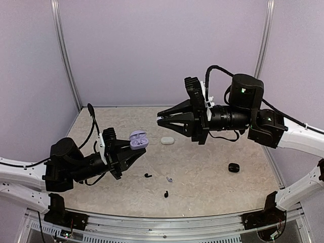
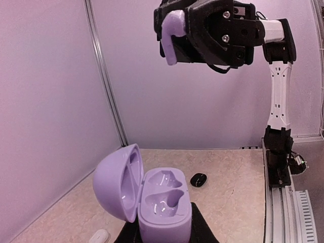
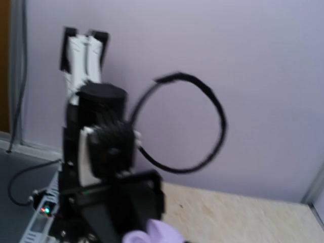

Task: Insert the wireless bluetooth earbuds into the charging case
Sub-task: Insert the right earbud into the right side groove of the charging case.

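Observation:
My left gripper (image 1: 132,148) is shut on an open lavender charging case (image 1: 137,139) and holds it above the table. In the left wrist view the case (image 2: 163,202) has its lid swung open to the left, and both sockets are empty. My right gripper (image 1: 160,121) hangs in the air up and to the right of the case, apart from it. It is shut on a lavender earbud (image 2: 171,34), stem pointing down. On the table lie another lavender earbud (image 1: 169,179) and two black earbuds (image 1: 148,175) (image 1: 166,194). The right wrist view is blurred.
A shut white case (image 1: 167,140) lies on the table behind the grippers and also shows in the left wrist view (image 2: 99,236). A shut black case (image 1: 233,167) lies to the right. Walls and metal posts enclose the table.

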Motion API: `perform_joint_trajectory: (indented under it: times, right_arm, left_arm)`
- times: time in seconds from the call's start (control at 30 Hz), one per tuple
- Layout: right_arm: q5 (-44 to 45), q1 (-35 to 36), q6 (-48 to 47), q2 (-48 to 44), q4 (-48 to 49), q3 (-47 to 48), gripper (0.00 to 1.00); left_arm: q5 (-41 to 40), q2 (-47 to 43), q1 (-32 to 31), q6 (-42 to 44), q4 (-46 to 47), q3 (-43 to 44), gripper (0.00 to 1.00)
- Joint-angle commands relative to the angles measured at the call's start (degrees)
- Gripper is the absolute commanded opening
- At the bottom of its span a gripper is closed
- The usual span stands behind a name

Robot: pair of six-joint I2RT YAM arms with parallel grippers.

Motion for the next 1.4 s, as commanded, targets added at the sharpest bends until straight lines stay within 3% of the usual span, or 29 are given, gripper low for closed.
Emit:
perform_joint_trajectory:
  times: [0.0,0.4,1.37]
  right_arm:
    - [-2.90,2.76,-0.60,-0.37,5.63,-1.07,0.09]
    - [-1.17,6.18,-4.07,3.47,10.55,-1.33,0.09]
    - [4.66,7.15,0.61,6.02,19.71,-5.94,0.09]
  left_arm:
    - [0.19,0.72,-0.53,1.76,4.06,2.70,0.00]
    - [2.27,0.74,-1.25,1.41,4.15,4.90,0.00]
    - [-1.44,0.39,-2.08,2.08,5.57,5.11,0.00]
